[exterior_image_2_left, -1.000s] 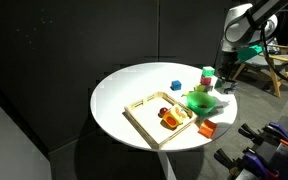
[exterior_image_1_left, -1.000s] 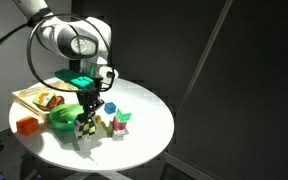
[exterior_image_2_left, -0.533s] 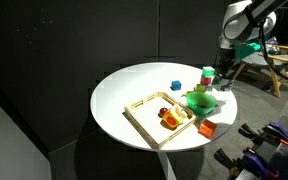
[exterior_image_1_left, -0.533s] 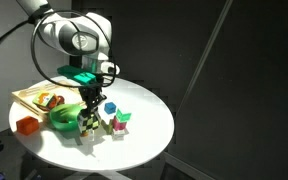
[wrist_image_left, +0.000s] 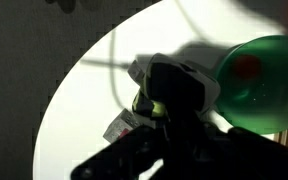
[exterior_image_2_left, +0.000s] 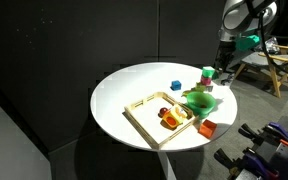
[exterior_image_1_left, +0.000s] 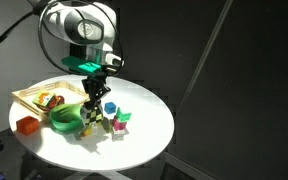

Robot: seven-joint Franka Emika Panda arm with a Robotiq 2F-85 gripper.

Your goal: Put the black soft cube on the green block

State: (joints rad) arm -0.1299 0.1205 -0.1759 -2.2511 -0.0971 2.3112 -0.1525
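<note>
My gripper (exterior_image_1_left: 94, 112) is shut on the black soft cube (exterior_image_1_left: 90, 122), checkered black and pale yellow-green, and holds it well above the white table beside the green bowl (exterior_image_1_left: 66, 118). In the wrist view the cube (wrist_image_left: 156, 104) sits between the dark fingers. The green block with its pink piece (exterior_image_1_left: 122, 120) stands on the table a short way from the cube, on the side away from the bowl. It also shows in an exterior view (exterior_image_2_left: 207, 73), just beside the gripper (exterior_image_2_left: 224, 66).
A small blue cube (exterior_image_1_left: 110, 108) lies close behind the green block. The green bowl (wrist_image_left: 269, 80) is next to the gripper. A wooden tray (exterior_image_2_left: 144, 108) with food items and an orange block (exterior_image_2_left: 207, 128) lie further along the round white table (exterior_image_2_left: 124, 90).
The arm has risen and shifted slightly toward the green block, with the checkered cube held in the gripper. The other objects have not moved.
</note>
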